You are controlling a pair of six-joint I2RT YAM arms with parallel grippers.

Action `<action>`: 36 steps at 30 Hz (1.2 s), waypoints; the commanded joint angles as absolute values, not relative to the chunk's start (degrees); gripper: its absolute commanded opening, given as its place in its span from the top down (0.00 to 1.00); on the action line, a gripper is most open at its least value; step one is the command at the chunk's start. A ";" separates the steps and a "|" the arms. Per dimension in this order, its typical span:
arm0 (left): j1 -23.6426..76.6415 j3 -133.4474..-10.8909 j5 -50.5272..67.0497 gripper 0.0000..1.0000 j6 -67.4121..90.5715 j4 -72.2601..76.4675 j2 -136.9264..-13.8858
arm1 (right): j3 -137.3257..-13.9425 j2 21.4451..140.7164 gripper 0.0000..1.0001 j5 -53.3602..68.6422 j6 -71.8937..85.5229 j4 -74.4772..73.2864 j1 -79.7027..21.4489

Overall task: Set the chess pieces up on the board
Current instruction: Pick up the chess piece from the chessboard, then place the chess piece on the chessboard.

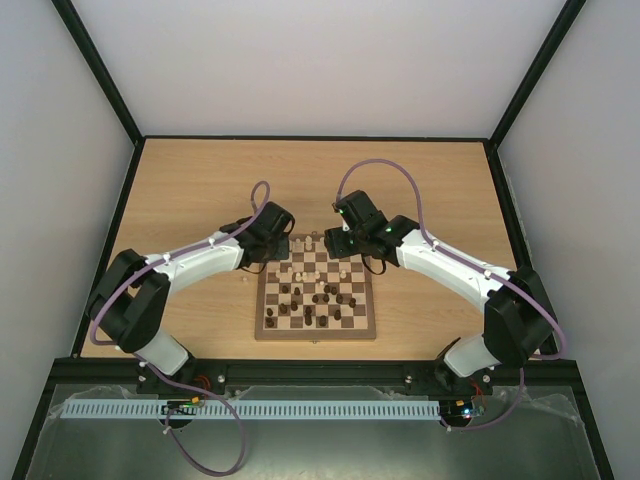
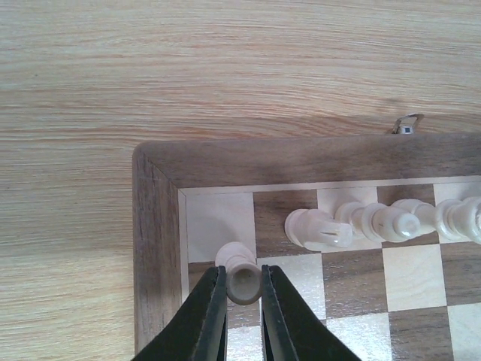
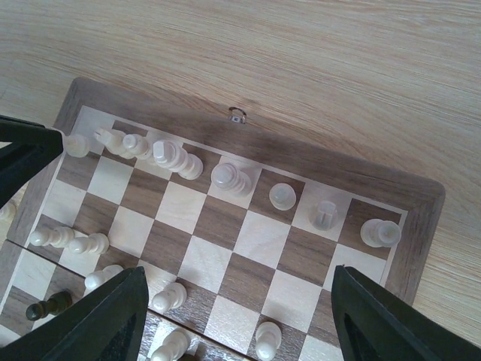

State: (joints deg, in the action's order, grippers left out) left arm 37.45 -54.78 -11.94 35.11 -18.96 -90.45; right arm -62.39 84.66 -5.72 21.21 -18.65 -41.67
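Observation:
The board [image 1: 316, 334] lies mid-table between both arms. Pale chess pieces [image 3: 174, 157] line its far rows, and dark ones [image 1: 325, 297] stand scattered on the near half. My left gripper [image 2: 243, 292] is shut on a pale, hollow-topped piece [image 2: 242, 277] over the squares at the board's far-left corner [image 2: 158, 173]. In the top view the left gripper [image 1: 278, 238] sits at that corner. My right gripper [image 3: 240, 304] hangs open above the far right part of the board, its fingers [image 3: 105, 316] wide apart with nothing between them.
A small metal clasp [image 3: 238, 115] sits on the board's far edge. Bare wooden tabletop [image 1: 200, 190] surrounds the board, with black frame rails and white walls around it. Pale pieces [image 2: 319, 228] stand close to the right of the held one.

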 commanded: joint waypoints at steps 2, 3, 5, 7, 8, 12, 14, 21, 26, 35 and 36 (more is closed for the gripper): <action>36.94 -56.92 -14.23 0.94 34.42 -20.21 -91.44 | -61.65 83.34 0.32 -5.20 21.36 -19.07 -41.81; 36.92 -57.07 -14.38 0.94 34.40 -20.21 -91.63 | -61.57 83.32 0.33 -5.12 21.36 -19.03 -41.88; 36.87 -57.13 -14.71 0.94 34.36 -20.26 -91.83 | -61.55 83.39 0.33 -5.19 21.36 -19.03 -41.82; 36.67 -57.03 -15.01 0.94 34.38 -20.09 -91.93 | -61.53 83.33 0.33 -4.94 21.28 -18.92 -41.85; 36.59 -56.93 -15.03 0.94 34.38 -19.96 -92.05 | -61.57 83.34 0.33 -4.92 21.34 -18.91 -41.84; 36.24 -56.95 -15.19 0.94 34.44 -19.67 -92.50 | -61.54 83.36 0.33 -4.66 21.27 -18.80 -41.84; 36.10 -56.87 -15.13 0.94 34.45 -19.37 -92.67 | -61.59 83.41 0.33 -4.51 21.27 -18.79 -41.86; 35.77 -56.95 -14.87 0.93 34.19 -18.63 -93.23 | -61.52 83.52 0.33 -4.24 21.27 -18.79 -41.86; 35.69 -57.04 -14.24 0.92 33.96 -18.16 -93.60 | -61.46 83.63 0.33 -4.11 21.27 -18.64 -41.85; 35.71 -56.88 -13.97 0.79 34.11 -18.19 -93.42 | -61.44 83.84 0.33 -3.97 21.23 -18.58 -41.97; 35.69 -56.87 -13.97 0.76 34.14 -18.17 -93.16 | -61.45 83.92 0.33 -3.92 21.25 -18.58 -41.98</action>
